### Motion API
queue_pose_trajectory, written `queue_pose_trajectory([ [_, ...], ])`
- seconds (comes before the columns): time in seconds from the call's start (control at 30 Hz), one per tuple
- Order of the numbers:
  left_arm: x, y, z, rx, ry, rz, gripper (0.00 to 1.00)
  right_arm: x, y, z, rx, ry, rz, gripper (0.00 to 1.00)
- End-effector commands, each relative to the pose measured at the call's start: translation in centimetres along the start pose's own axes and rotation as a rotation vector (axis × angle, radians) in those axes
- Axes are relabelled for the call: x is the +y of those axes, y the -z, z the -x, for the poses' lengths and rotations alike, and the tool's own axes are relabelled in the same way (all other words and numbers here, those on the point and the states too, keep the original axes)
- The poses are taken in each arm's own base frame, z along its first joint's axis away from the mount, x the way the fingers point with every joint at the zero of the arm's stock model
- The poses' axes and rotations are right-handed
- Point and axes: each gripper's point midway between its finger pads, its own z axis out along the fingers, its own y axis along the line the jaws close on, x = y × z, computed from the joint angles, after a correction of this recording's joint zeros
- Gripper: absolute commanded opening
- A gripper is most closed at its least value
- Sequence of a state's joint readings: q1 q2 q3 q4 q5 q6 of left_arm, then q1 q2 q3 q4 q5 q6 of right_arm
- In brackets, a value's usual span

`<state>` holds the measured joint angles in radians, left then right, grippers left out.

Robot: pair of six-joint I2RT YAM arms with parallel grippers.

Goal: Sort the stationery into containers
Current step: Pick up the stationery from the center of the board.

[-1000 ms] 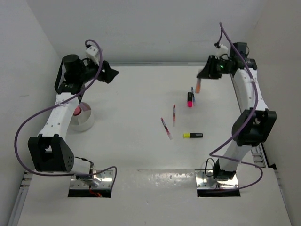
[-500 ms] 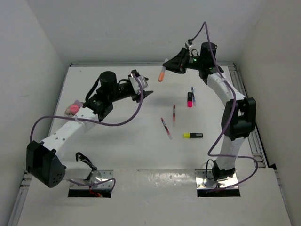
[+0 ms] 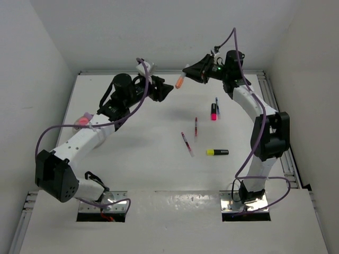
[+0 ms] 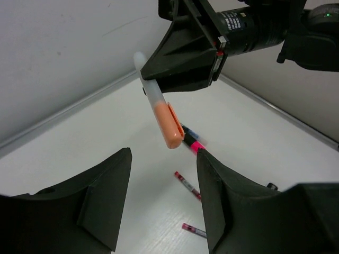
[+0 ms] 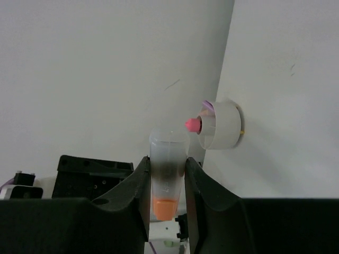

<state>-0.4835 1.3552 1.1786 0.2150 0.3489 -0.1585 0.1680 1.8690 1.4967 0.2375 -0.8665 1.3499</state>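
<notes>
Step in hand: by my reading, a mid-air hand-over of the orange highlighter [image 3: 180,82] from the right arm to the left, above the far part of the worktop [image 3: 137,153].
Right end effector [image 3: 186,76]: clamped on the highlighter's pale end, with the orange cap pointing toward the left arm.
Left end effector [image 3: 167,90]: fingers apart, just short of the cap, nothing between them.
Dish [image 5: 228,132]: at the worktop's left side, well apart from the hand-over; a pink item [image 5: 193,125] stands in it.
Loose on the worktop: pink highlighter [image 3: 214,112], blue pen [image 3: 216,102], red pen [image 3: 195,128], pink pen [image 3: 186,144], yellow-black highlighter [image 3: 217,152].
Next move calls for: the left fingers to straddle the cap and close on it before the right lets go, and only then a carry to the dish.
</notes>
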Motion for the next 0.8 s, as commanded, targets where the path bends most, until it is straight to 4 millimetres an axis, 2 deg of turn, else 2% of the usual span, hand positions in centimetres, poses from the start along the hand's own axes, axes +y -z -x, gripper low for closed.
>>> queue_pose_trajectory([
  [0.0,-0.1,-0.2,2.7,-0.078,0.125,0.020,0.58,4.5,0.4,1.3,-0.075,0.020,0.045,0.00],
  [0.17,0.0,-1.1,2.5,-0.086,0.151,0.022,0.57,6.0,-0.5,1.5,-0.089,-0.050,0.047,0.00],
  [0.23,-0.3,-1.4,3.0,-0.096,0.163,0.017,0.57,6.4,-0.8,1.4,-0.093,-0.067,0.047,0.00],
  [0.47,-0.3,-2.3,3.4,-0.105,0.176,0.033,0.55,4.6,-1.2,0.6,-0.096,-0.222,-0.047,0.00],
  [0.77,-0.5,-3.0,3.2,-0.101,0.192,0.034,0.47,4.4,-1.1,-0.2,-0.091,-0.286,-0.075,0.00],
])
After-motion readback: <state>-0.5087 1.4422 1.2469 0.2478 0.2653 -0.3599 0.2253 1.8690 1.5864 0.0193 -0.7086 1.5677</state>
